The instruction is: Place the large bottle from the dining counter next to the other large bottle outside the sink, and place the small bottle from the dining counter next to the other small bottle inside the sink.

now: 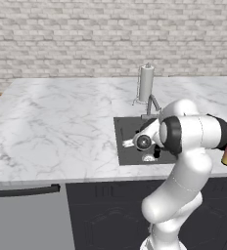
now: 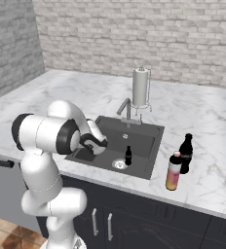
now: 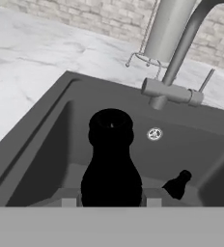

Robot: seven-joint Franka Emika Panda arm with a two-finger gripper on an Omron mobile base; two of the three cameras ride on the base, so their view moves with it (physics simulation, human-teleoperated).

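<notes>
I hold small black bottle (image 3: pixel 111 164) clamped in gripper (image 3: pixel 111 201) above dark sink basin (image 2: pixel 145 141) (drain side); early release risks toppling it onto other small bottle (image 2: pixel 128 155).

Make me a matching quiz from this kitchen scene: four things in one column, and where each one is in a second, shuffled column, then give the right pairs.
Things:
1. pink-orange bottle
2. all-dark large bottle
3. paper towel roll
4. small dark bottle

Places:
A. behind the faucet, on the counter
B. between the fingers of the gripper, over the sink
C. on the counter right of the sink, nearest the front edge
D. on the counter right of the sink, just behind its neighbour

Pairs: 1-C, 2-D, 3-A, 4-B
</notes>
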